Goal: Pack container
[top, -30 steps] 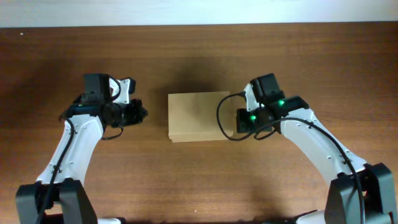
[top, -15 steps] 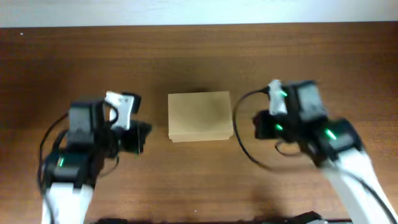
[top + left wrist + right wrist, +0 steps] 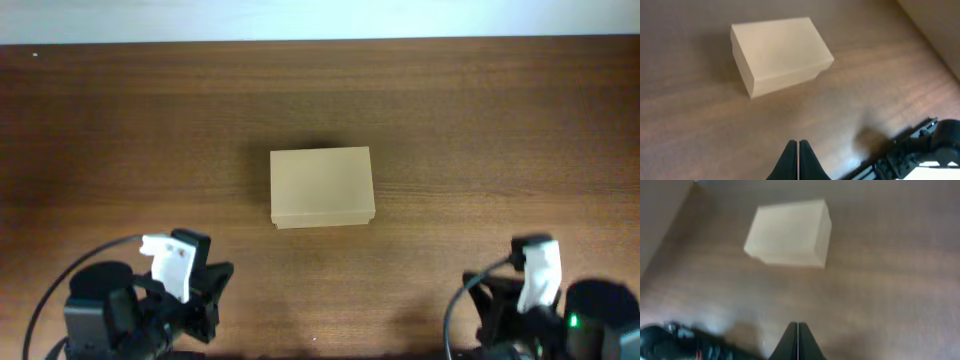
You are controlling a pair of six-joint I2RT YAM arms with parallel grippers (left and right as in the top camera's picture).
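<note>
Container (image 3: 321, 187), lid closed, sits at the middle of the tabletop (image 3: 480, 120) with nothing touching it. At the near left edge, the left end effector (image 3: 798, 145) has its fingers pressed together, empty. At the near right, the right end effector (image 3: 797, 326) is likewise pressed together and empty, well apart from the container.

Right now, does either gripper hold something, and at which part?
Nothing is held. The left gripper and the right gripper are both shut and empty, away from the closed container.
</note>
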